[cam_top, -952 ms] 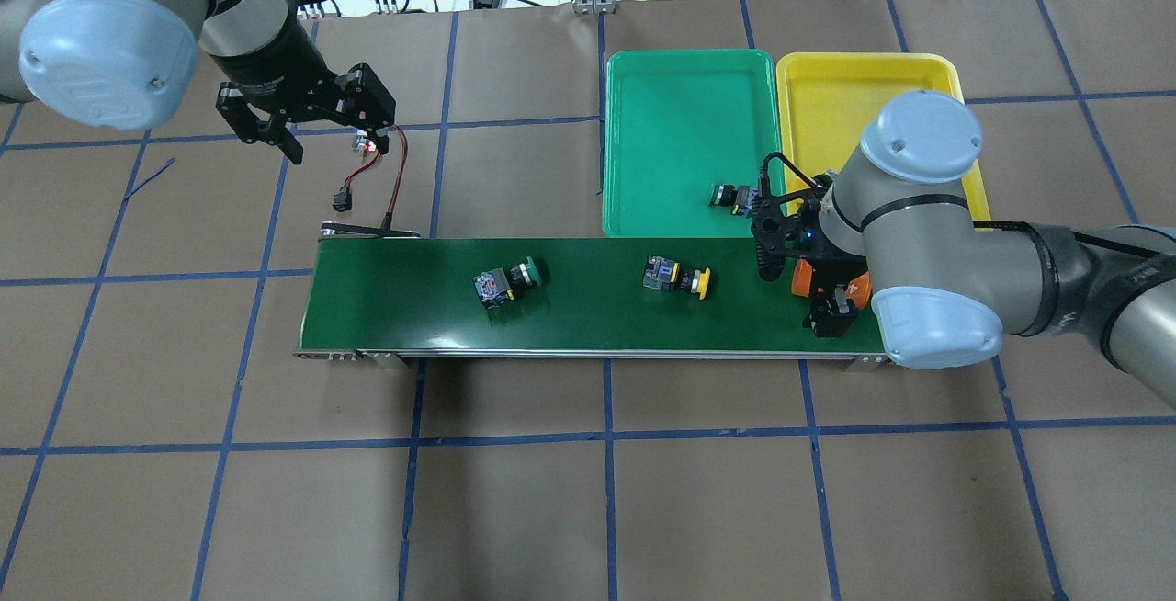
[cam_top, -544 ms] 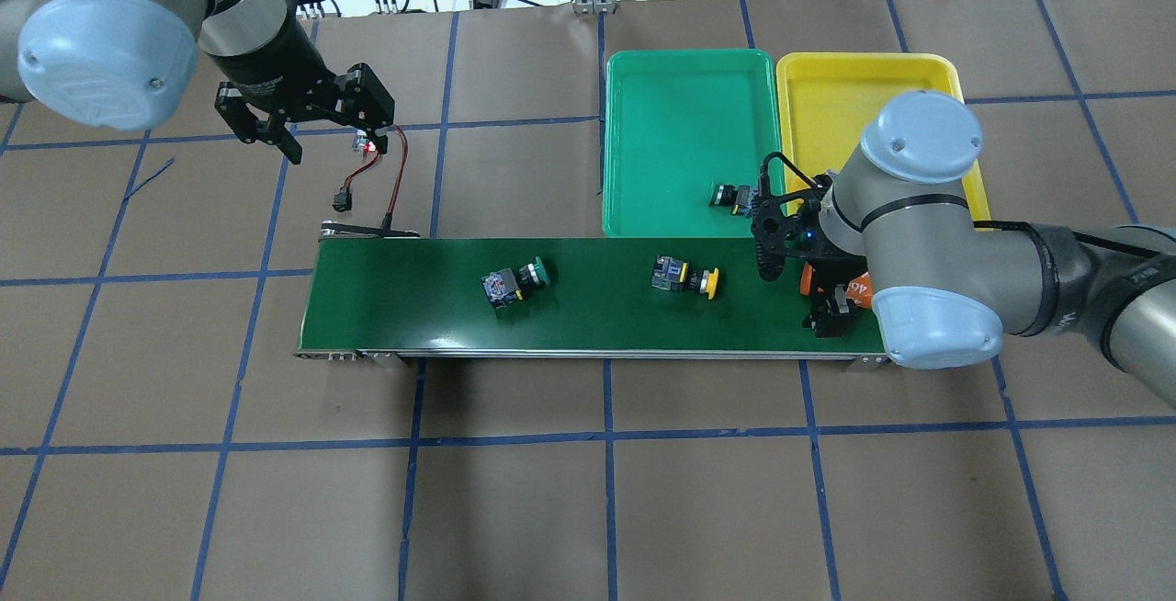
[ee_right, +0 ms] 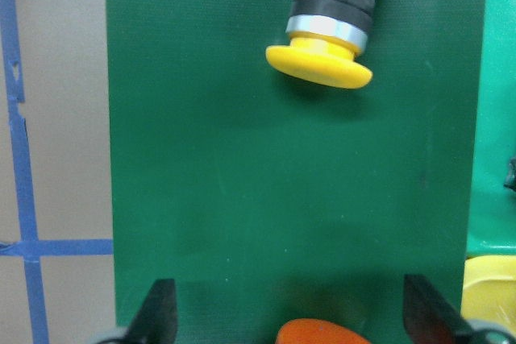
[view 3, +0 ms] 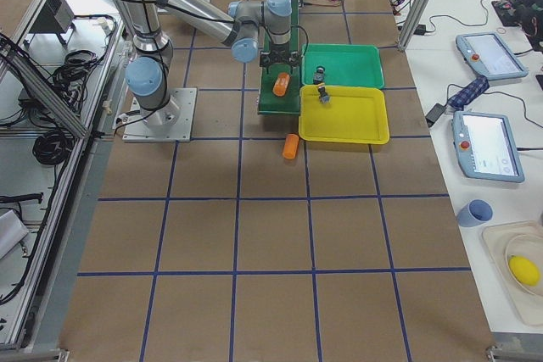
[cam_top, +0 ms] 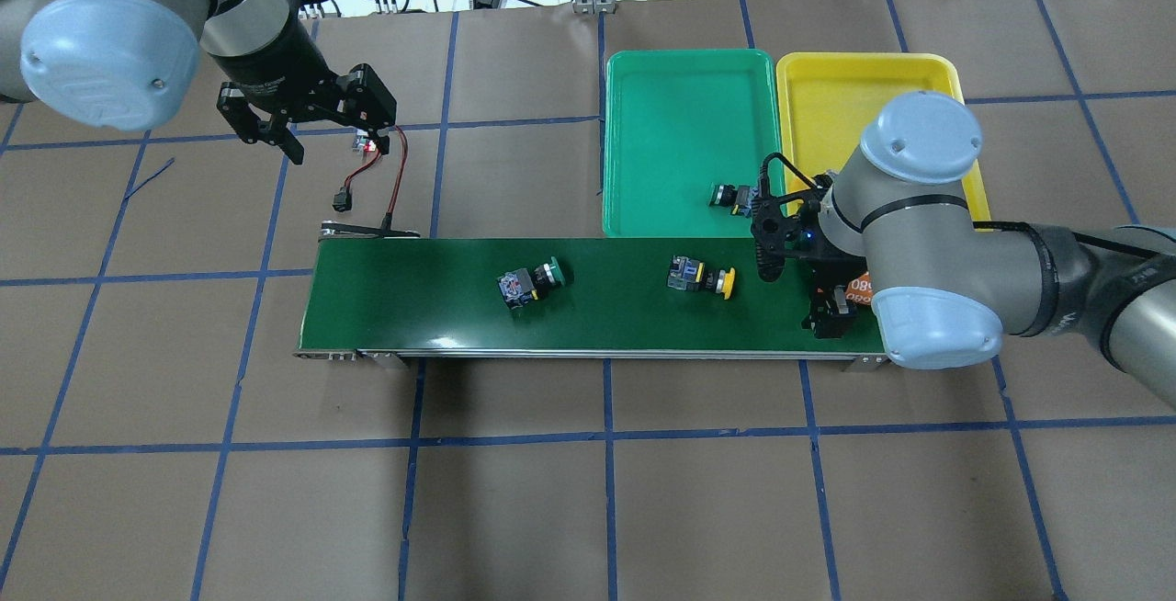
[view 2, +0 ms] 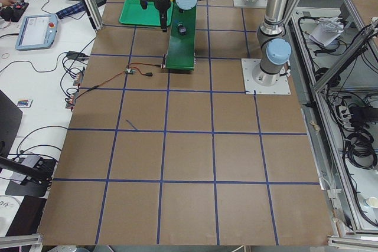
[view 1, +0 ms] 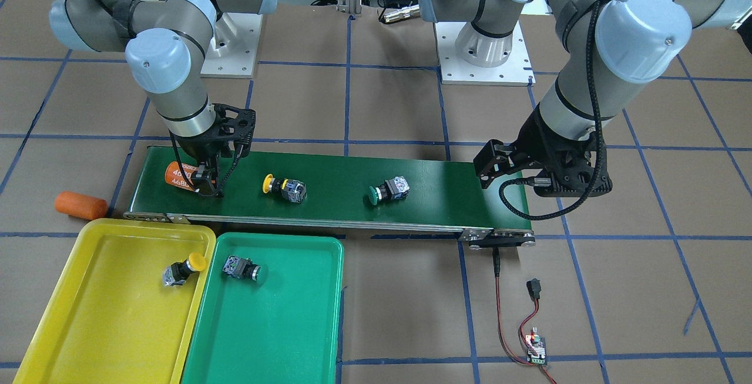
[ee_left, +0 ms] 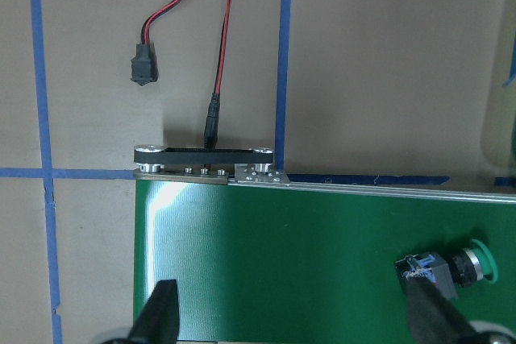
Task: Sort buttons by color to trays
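Observation:
On the belt lie a green button [cam_top: 533,281] [view 1: 385,191] [ee_left: 451,267] and a yellow button [cam_top: 700,277] [view 1: 285,187] [ee_right: 322,58]. Another yellow button [view 1: 183,269] rests in the yellow tray [view 1: 88,325] [cam_top: 854,96]. A second green button [view 1: 242,269] [cam_top: 726,197] sits in the green tray [view 1: 276,331] [cam_top: 689,114]. My right gripper [ee_right: 290,320] [view 1: 207,187] is open low over the belt's end, with an orange cylinder [view 1: 179,175] marked "4680" lying just past its fingers. My left gripper [ee_left: 294,320] [cam_top: 271,137] hangs open and empty above the belt's other end.
The long dark-green conveyor belt [cam_top: 423,298] runs across the middle, with the trays side by side along its far edge. A second orange cylinder [view 1: 81,205] lies on the table beside the belt's end. A small circuit board [view 1: 534,349] with red and black wires lies near the left gripper.
Both belt buttons and the orange cylinder have drifted to the right along the belt, the cylinder going further under my right gripper. Neither arm has noticeably moved.

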You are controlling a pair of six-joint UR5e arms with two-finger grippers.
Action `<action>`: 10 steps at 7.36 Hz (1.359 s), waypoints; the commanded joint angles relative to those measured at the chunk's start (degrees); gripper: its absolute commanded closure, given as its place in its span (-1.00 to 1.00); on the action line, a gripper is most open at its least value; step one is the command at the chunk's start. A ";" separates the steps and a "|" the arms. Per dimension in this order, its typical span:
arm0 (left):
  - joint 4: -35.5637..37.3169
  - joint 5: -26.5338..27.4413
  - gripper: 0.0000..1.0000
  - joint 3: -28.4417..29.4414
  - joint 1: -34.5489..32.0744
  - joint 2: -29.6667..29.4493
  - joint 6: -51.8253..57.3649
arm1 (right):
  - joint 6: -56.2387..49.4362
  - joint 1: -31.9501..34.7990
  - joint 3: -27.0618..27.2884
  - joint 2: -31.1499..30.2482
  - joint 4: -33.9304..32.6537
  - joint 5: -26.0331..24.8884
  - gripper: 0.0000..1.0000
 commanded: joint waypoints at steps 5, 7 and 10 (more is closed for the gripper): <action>-1.05 0.65 -1.00 -0.22 -0.15 1.32 -1.23 | 1.41 0.00 -0.20 0.06 -0.17 0.00 -1.00; -0.35 0.39 -1.00 -1.02 -0.15 1.24 -1.06 | 2.47 0.00 -0.38 1.01 -0.18 0.00 -1.00; -0.17 0.48 -1.00 -1.11 -0.15 1.06 -1.06 | 2.56 0.00 -0.47 1.29 -0.26 0.18 -1.00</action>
